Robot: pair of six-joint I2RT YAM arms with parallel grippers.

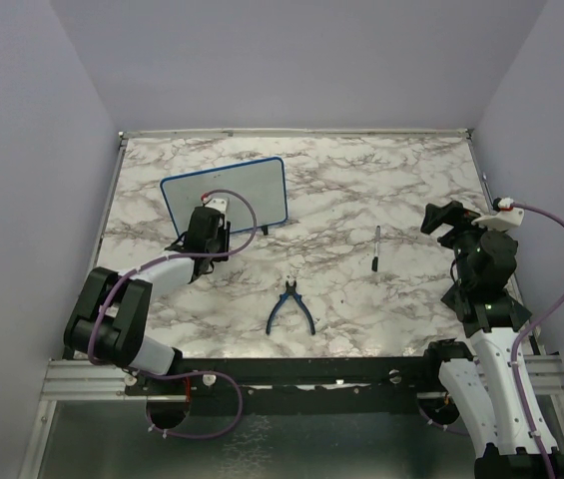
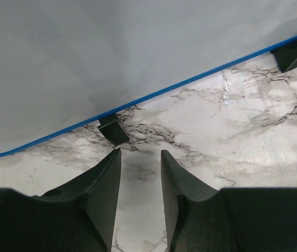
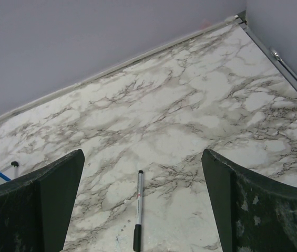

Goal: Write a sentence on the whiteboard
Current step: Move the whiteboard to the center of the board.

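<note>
Top external, one whiteboard [image 1: 249, 190], one marker [image 1: 376, 247]

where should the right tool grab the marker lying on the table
Mid-barrel of the marker, coming straight down with the open right tool. It lies flat on the table with bare marble along both long sides, so a finger fits each side.

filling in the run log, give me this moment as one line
left pincer: open, empty, near whiteboard lower edge | right pincer: open, marker ahead | pliers: lying mid-table | no text visible
</note>
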